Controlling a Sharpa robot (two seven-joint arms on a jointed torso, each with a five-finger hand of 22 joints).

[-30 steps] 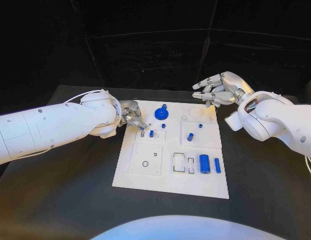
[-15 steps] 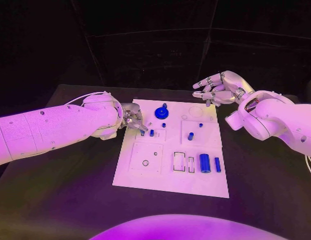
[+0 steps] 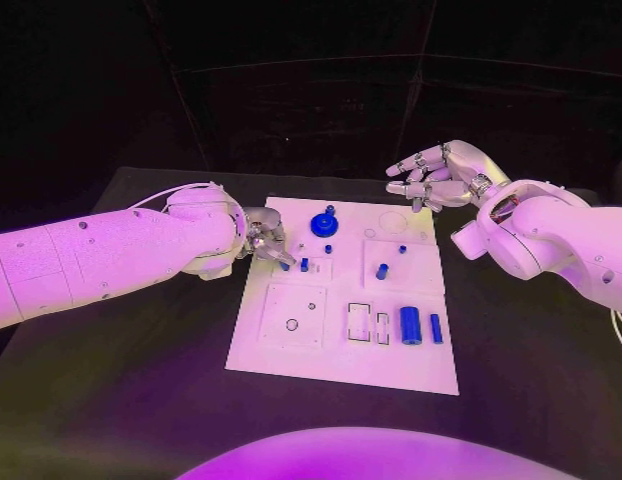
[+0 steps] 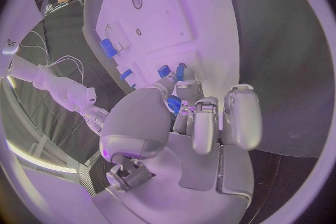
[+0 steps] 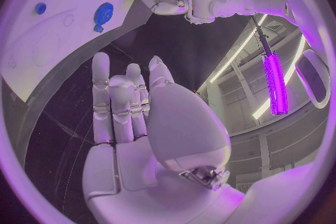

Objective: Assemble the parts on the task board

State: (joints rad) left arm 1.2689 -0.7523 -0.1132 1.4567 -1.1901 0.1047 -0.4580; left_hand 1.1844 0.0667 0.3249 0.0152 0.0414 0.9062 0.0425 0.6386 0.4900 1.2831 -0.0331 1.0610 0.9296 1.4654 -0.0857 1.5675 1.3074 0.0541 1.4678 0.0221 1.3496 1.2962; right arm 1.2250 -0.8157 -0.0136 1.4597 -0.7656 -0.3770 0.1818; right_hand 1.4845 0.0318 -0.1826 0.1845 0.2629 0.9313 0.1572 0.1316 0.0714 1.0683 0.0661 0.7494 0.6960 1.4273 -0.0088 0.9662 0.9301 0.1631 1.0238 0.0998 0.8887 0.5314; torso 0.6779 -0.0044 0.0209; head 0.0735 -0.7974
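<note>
I see left robot hand (image 3: 267,236) pinching a blue part (image 4: 173,104) at board (image 3: 343,350) left edge | right robot hand (image 3: 434,176) released, fingers apart, beyond far-right corner

Parts (image 3: 411,326) on task board (image 3: 398,370), mid-table (image 3: 138,380)

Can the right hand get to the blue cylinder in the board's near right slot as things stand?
Probably yes: the right hand hovers empty past the task board's far edge, and nothing stands between it and the blue cylinder.
</note>
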